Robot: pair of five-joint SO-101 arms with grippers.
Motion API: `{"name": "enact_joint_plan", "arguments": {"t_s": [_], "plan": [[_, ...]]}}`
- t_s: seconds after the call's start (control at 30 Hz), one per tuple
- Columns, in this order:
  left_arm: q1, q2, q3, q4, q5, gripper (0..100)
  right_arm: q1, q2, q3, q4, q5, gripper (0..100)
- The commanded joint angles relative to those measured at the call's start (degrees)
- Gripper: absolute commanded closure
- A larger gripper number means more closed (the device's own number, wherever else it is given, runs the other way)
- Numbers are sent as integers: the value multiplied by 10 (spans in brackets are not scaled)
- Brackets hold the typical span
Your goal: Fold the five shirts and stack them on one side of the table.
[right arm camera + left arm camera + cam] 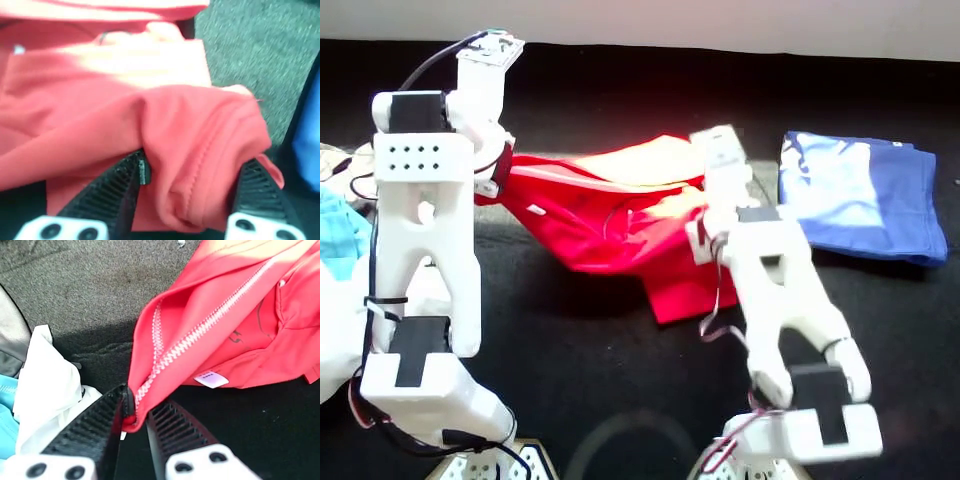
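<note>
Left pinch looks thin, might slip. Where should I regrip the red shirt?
Likely farther up the white-stitched hem of the red shirt, approaching from its open edge: the left gripper holds only the corner tip, and the hem runs straight from there.

A black table [620, 390] takes up nearly all of the high view, its surface matte and dark. Along the top edge of the frame runs a pale strip [740, 18], whitish with a pink tinge; whether it is wall or floor cannot be told. Strong light falls on the upper middle of the frame, and the lower half is dimmer. At the bottom centre a faint grey arc [620, 435] shows on the black. The left wrist view shows the surface grainy, lit grey at upper left, with a hard-edged shadow below. The right wrist view shows the same grain at upper right.
</note>
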Motion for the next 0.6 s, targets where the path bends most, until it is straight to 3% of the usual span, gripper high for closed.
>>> {"name": "enact_joint_plan", "arguments": {"t_s": [0.0,0.27,0.57], "plan": [[2,-32,-22,4,3,991,32,99,-153,18,4,742],[2,-26,6,-2,3,991,44,137,-332,186,3,742],[2,-26,16,-2,3,991,73,136,-400,257,4,742]]}}
